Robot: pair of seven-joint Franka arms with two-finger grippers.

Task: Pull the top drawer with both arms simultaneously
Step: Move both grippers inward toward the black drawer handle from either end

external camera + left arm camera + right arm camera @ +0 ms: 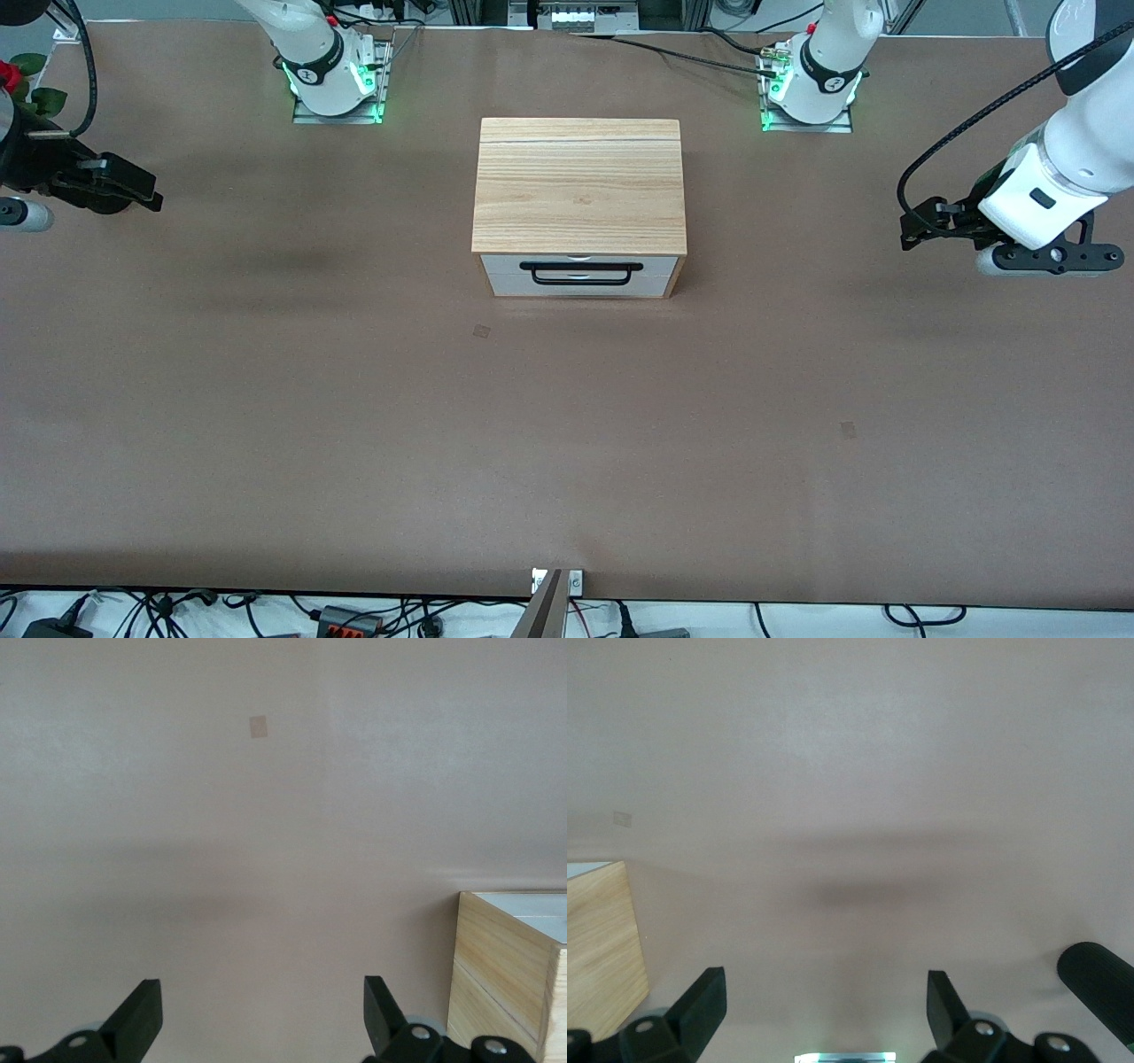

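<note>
A matte, plain brown tabletop [354, 425] carries two small darker square patches. The light wood cabinet lid [579, 184] shows pale honey grain with one thin dark line across it. Below it, the top drawer with white front panel [580, 263] bears a long thin black bar handle [581, 266]. The two glossy white arms have black bands, and green lights glow at their bases. The left tool [263, 1014] and right tool [826, 1010] are black.
</note>
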